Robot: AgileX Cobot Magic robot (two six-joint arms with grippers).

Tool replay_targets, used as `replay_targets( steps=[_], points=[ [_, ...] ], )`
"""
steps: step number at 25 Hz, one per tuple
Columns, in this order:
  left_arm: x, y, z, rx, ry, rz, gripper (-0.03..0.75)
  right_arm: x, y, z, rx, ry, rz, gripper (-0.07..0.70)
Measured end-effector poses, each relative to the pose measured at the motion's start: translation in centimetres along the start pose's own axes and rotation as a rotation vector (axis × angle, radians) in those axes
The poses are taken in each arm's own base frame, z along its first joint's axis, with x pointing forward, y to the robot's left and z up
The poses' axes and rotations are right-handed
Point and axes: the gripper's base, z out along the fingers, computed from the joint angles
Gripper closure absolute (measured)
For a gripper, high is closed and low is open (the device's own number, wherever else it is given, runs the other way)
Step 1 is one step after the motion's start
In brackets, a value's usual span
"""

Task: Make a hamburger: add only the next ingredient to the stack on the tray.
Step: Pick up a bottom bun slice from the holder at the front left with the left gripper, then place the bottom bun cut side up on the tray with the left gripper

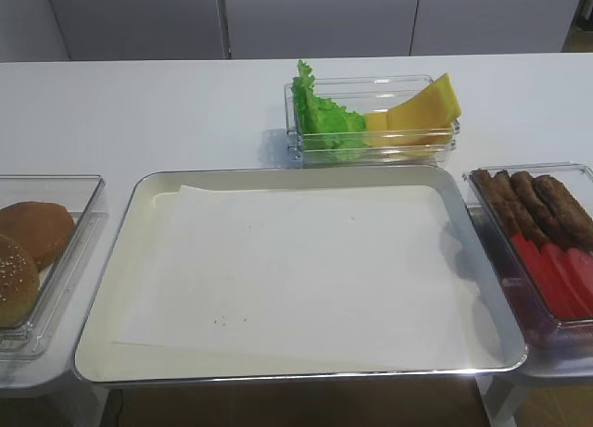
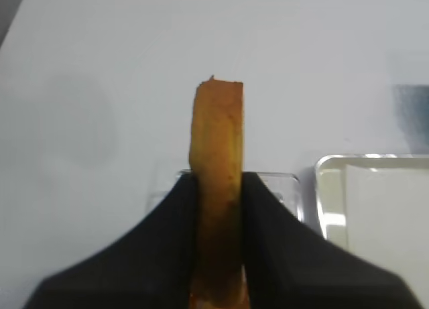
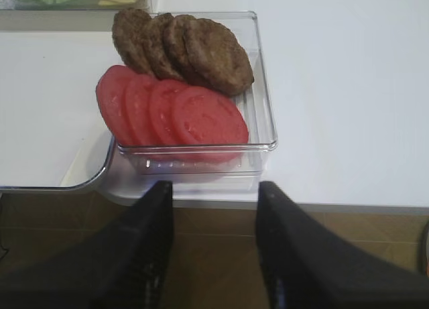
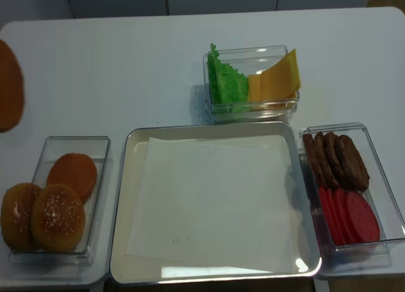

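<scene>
Two black left fingers (image 2: 218, 208) press flat against both faces of the round golden-brown bun half (image 2: 218, 188), holding it on edge above the white tabletop (image 2: 100, 88), left of the large shiny metal tray (image 4: 120, 178) with rounded corners. White paper (image 4: 215, 197) lines that tray, well inside its rim. Right of the tray, the right gripper (image 3: 214, 208) hangs with fingers parted and nothing between them, just off the near edge of the clear plastic bin (image 3: 265, 121) of tomato slices and patties.

The tray (image 4: 120, 241) sat in the middle, the bun bin (image 4: 95, 197) left, patties and tomatoes bin (image 4: 386, 197) right, lettuce and cheese bin (image 4: 253, 54) behind.
</scene>
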Motion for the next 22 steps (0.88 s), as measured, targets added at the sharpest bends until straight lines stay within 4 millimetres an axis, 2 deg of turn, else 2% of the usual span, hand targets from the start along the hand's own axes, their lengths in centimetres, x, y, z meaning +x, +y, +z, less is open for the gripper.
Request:
replay_targets(
  steps=[6,10,16,22],
  points=[
    [0.6,-5.0,-0.1,0.225,0.041,0.203,0.580,0.0,0.0,0.0,0.000,0.000,0.000,0.308],
    [1.0,-8.3,1.1,0.308,0.079,0.315,0.580,0.0,0.0,0.0,0.000,0.000,0.002,0.308],
    [2.6,-13.9,4.5,0.296,0.170,0.505,0.580,0.0,0.0,0.0,0.000,0.000,0.002,0.308],
    [5.6,-20.1,7.1,0.240,0.191,0.670,0.580,0.0,0.0,0.0,0.000,0.000,0.002,0.308]
  ],
)
